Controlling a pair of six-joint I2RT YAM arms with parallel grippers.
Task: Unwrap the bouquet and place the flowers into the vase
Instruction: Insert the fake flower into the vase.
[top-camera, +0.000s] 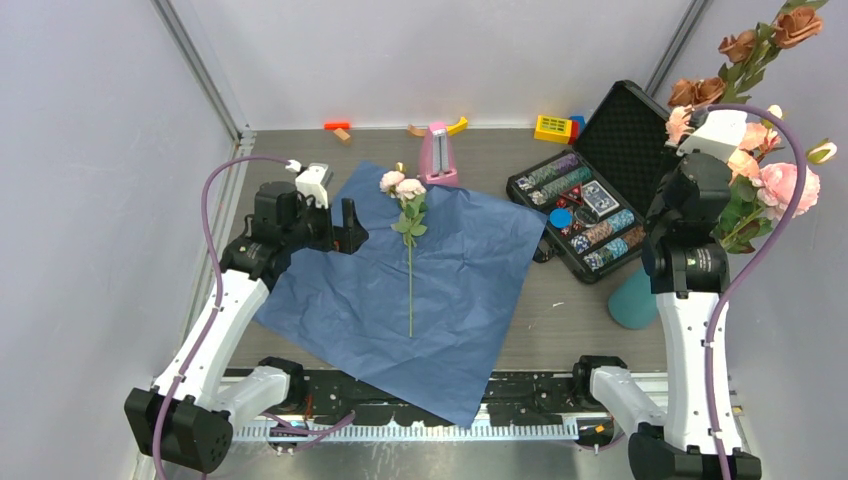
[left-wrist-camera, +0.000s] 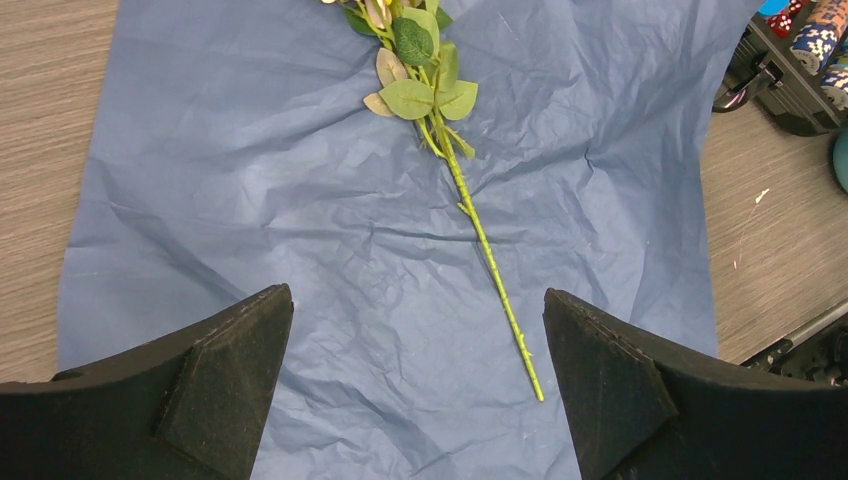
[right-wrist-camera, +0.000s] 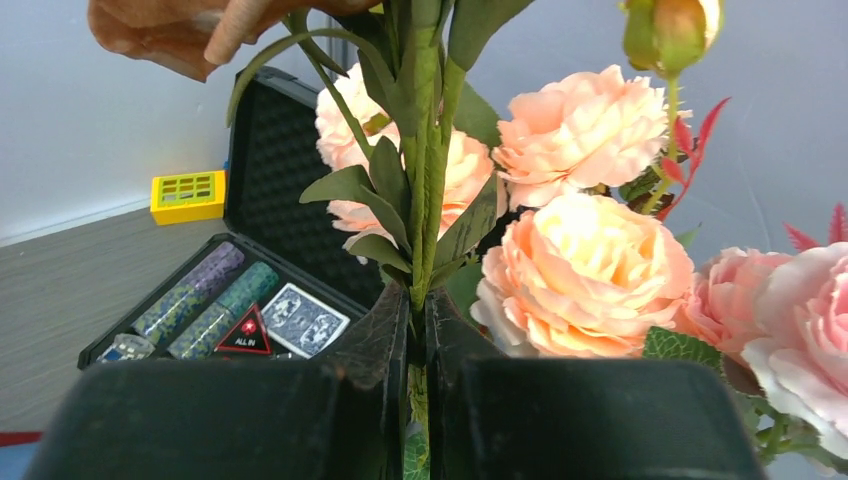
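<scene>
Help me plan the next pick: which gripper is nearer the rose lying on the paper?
Left. The left gripper hangs open over the paper just left of the rose; the right gripper is off the paper, far right near the vase, shut on the other flowers.

White arms (top-camera: 225, 320), black joints (top-camera: 275, 215) (purple cables (top-camera: 209, 205))

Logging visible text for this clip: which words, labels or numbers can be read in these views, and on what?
"ALL IN": on the black triangular token with red edging, lying in the open black poker case.
Blue-backed card deck: a printed pattern only, no legible words.
Rows of poker chips: markings too small to read.
Top and left wrist views: nothing legible.
</scene>
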